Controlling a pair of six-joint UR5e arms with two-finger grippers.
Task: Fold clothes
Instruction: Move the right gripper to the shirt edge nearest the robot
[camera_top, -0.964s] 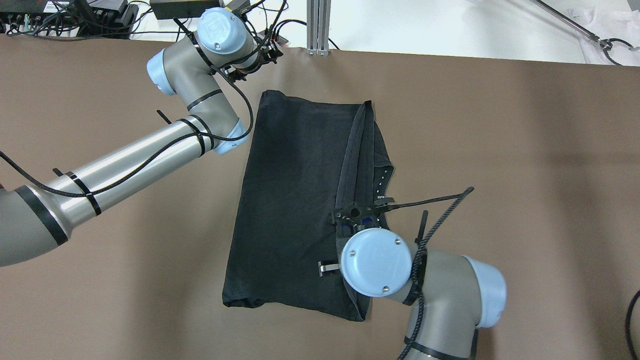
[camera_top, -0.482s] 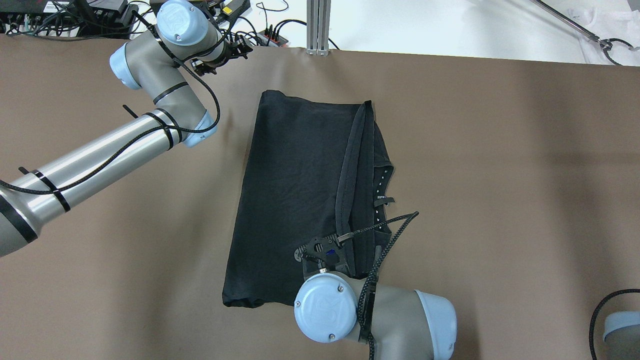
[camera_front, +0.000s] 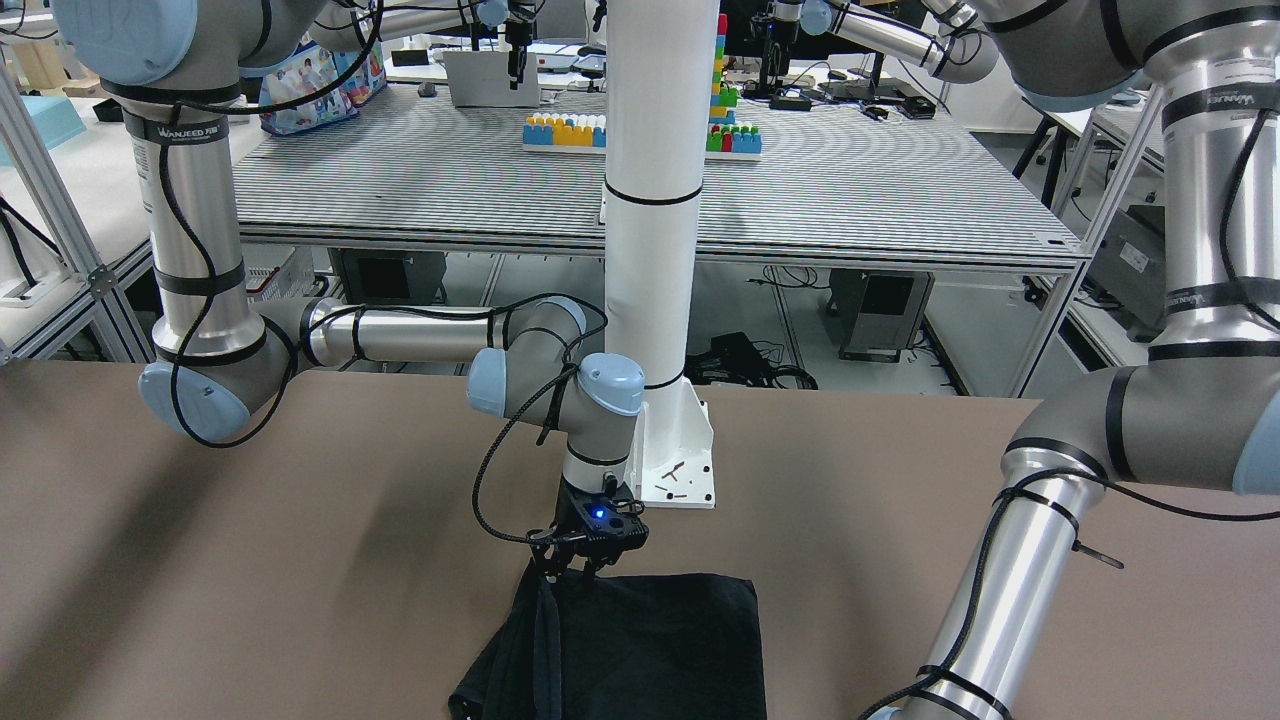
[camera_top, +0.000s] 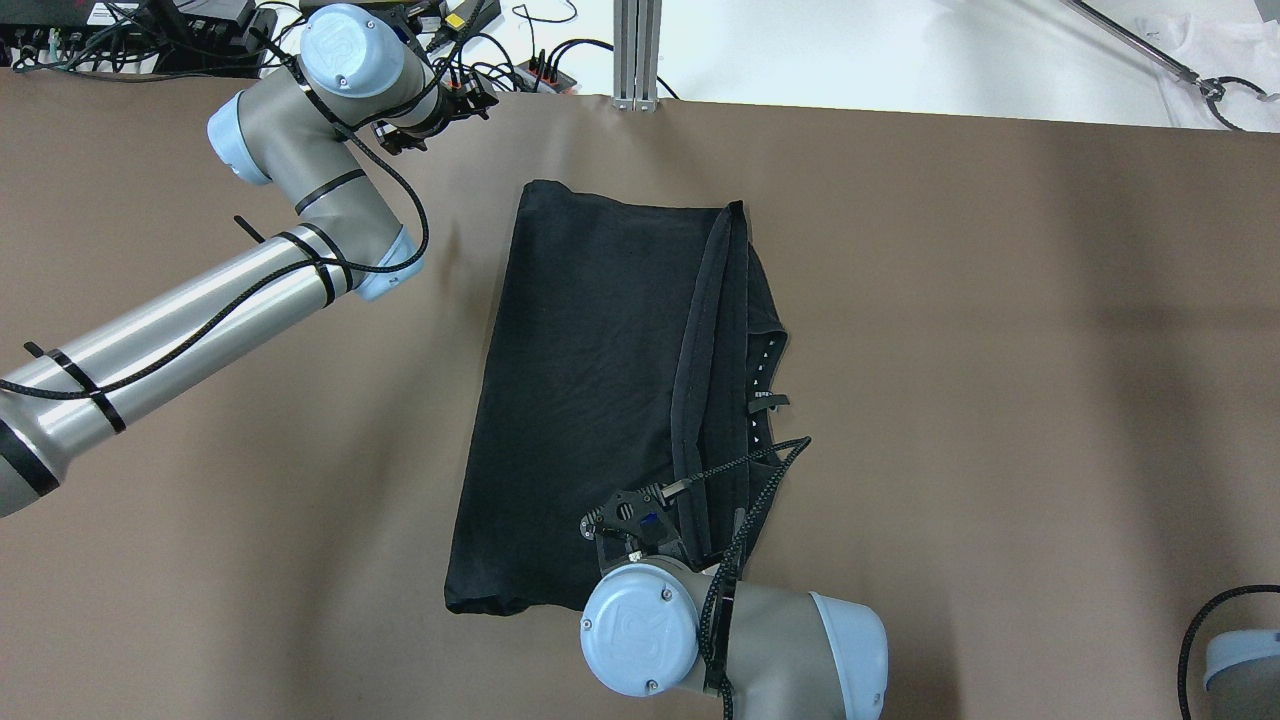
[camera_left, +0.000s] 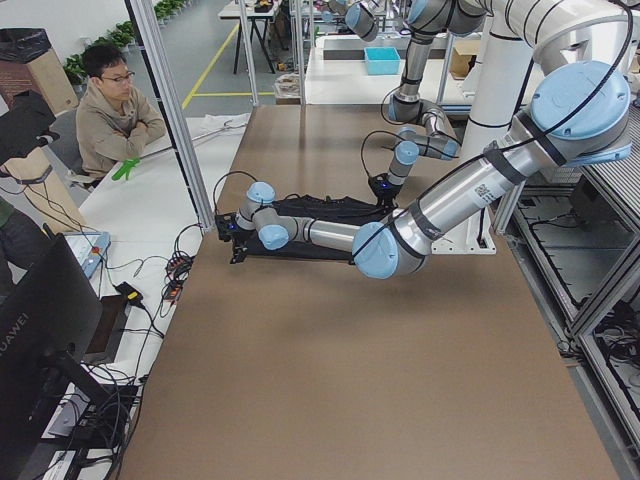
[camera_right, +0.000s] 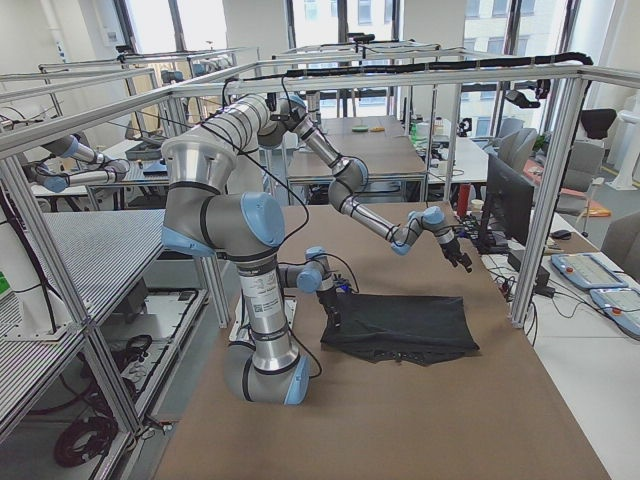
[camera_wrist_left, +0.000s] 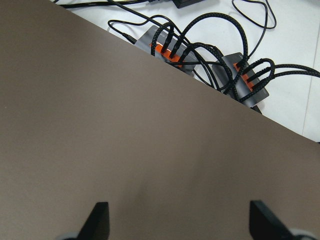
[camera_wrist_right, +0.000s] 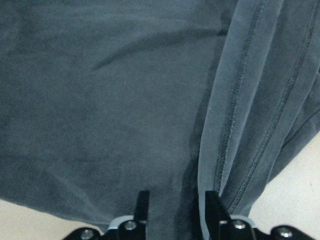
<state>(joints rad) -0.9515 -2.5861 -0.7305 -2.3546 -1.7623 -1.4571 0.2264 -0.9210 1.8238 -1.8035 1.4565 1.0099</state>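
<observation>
Clothes (camera_top: 590, 400): thin black cloth, matt, soft creases. On R wrist cam I see the hem (camera_wrist_right: 235, 130), twin-stitched, slightly ribbed. Table (camera_top: 1000, 400): brown cover, matt, smooth, no glare. Left arm (camera_top: 180, 320): tube is brushed metal w/ satin sheen. Joint cap (camera_top: 640, 625): pale blue plastic, semi-gloss. Cable (camera_top: 745, 470): black braided sleeve, rough. Right gripper (camera_wrist_right: 175, 207): fingers matt black, material unclear to me. Pillar (camera_front: 655, 250): white, smooth, glossy coat. Bench (camera_front: 850, 190) behind it: finely ribbed grey top.
</observation>
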